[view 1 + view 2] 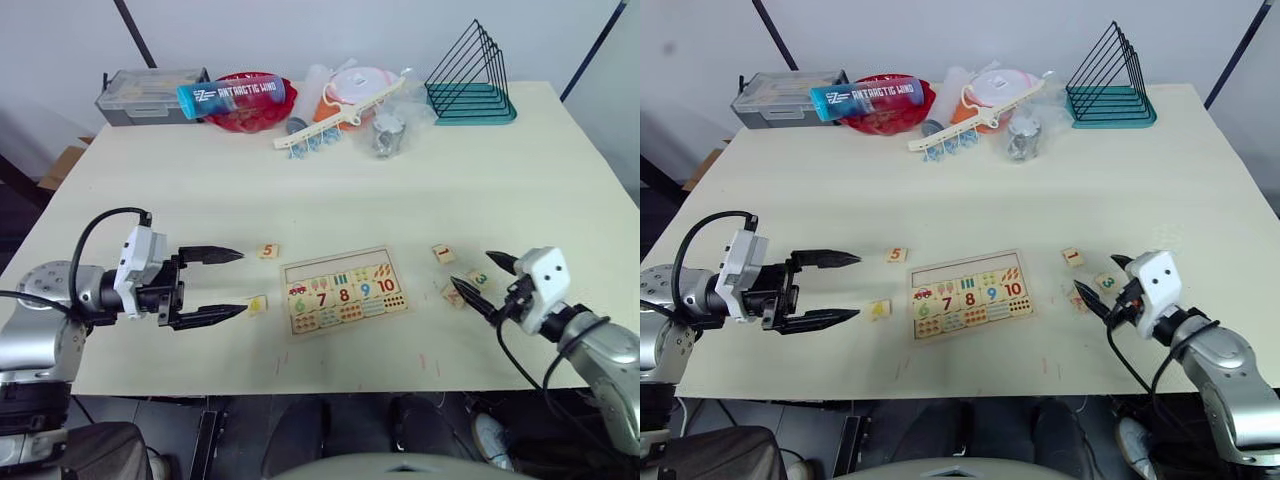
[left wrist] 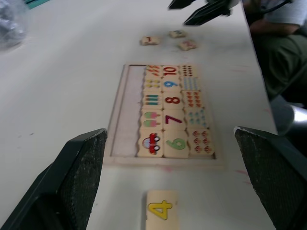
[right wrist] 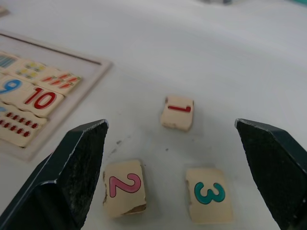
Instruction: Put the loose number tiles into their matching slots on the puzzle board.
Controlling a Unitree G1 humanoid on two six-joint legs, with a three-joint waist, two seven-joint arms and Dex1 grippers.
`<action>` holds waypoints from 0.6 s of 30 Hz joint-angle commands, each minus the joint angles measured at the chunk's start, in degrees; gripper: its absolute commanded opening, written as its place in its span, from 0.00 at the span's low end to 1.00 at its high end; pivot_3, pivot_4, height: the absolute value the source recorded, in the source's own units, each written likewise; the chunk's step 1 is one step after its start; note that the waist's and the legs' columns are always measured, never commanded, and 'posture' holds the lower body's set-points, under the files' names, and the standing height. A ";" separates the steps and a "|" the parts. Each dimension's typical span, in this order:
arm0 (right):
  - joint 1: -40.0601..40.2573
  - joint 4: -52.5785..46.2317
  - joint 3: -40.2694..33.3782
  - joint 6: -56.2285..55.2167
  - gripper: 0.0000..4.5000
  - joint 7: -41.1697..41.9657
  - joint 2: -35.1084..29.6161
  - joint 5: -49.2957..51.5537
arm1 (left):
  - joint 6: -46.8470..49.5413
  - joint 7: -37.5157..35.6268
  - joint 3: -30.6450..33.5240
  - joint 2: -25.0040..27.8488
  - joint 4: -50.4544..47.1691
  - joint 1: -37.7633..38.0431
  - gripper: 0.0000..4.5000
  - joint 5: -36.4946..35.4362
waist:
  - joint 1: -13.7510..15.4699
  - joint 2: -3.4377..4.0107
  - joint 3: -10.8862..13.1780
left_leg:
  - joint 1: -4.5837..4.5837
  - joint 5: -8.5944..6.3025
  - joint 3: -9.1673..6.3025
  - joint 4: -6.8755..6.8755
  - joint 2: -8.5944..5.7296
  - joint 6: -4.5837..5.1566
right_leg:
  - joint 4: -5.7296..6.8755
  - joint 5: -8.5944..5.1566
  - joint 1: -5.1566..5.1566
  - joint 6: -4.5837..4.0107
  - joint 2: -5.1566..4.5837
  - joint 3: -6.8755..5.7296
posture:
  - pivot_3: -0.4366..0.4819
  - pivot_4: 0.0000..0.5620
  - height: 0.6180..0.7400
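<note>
Two grippers flank the puzzle board (image 1: 343, 292) on a pale tabletop (image 1: 300, 190), each with its black fingers spread wide and nothing between them. The left gripper (image 1: 222, 285) hovers low, pointing at the board's near end; the yellow 4 tile (image 2: 162, 209) lies flat just ahead of its fingertips, between them and the board, while the 5 tile (image 1: 268, 252) sits a little beyond its farther finger. The right gripper (image 1: 482, 277) faces the board's opposite end. Three loose tiles cluster at its tips: the pink 2 tile (image 3: 123, 186) beside one finger, the teal 3 tile (image 3: 209, 193) between the two fingers, and the red 1 tile (image 3: 178, 111) farther out in front of them. On the board, the row of slots (image 2: 126, 117) along one long edge stands bare, next to seated tiles numbered 6 to 10 and counting pictures.
</note>
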 commanded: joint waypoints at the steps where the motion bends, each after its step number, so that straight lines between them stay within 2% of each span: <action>1: -3.60 -0.38 2.00 4.55 0.98 -4.79 1.07 -2.88 | -0.22 -3.39 0.41 1.09 -0.60 -0.75 1.00 -2.25 | -0.04 0.00 0.01 | 0.00 0.00 0.00 0.00 0.00 0.00 | 0.00 0.00 0.00 0.00 0.00 -0.01 | 0.48 0.27 1.00; 6: -8.22 1.95 3.80 10.18 0.98 -8.75 3.16 -4.80 | -0.30 -4.49 0.76 2.05 -0.42 -0.69 1.00 -4.04 | -0.02 0.00 0.03 | -0.05 0.00 -0.03 0.01 -0.03 0.00 | 0.01 0.01 -0.06 0.01 0.01 -0.02 | 0.48 0.27 1.00; 18: -17.08 4.86 7.39 20.09 0.98 -10.81 6.35 -5.14 | -1.05 -4.36 2.03 1.86 -0.58 -0.80 1.00 -5.17 | -0.14 0.01 0.05 | -0.11 0.00 -0.07 0.01 -0.09 0.00 | 0.02 0.01 -0.12 0.02 0.04 -0.05 | 0.48 0.27 1.00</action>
